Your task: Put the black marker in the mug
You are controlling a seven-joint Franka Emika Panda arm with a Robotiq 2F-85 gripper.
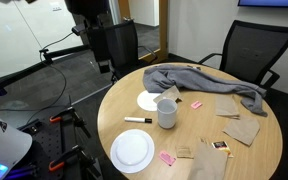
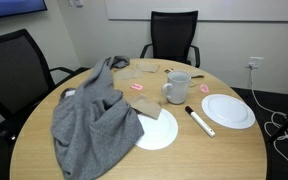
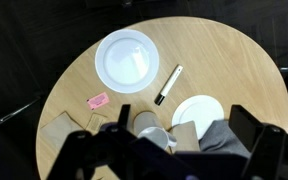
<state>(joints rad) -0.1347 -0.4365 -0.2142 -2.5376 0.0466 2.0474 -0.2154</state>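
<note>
Gripper [image 3: 169, 152] released: jaws spread wide, nothing between them. We see it hanging high over the table [image 3: 234, 60]. In the wrist view the mug [image 3: 152, 128] sits right under it, upright. The black marker [image 3: 168, 85] lies flat on the wood near the mug, not touching it, between the bare plate [image 3: 126, 60] and the second plate [image 3: 197, 110]. In an exterior view it lies left of the mug. The grey cloth [image 2: 89, 115] is heaped just beside the second plate. A pink tag [image 3: 97, 100] lies apart, near the bare plate.
</note>
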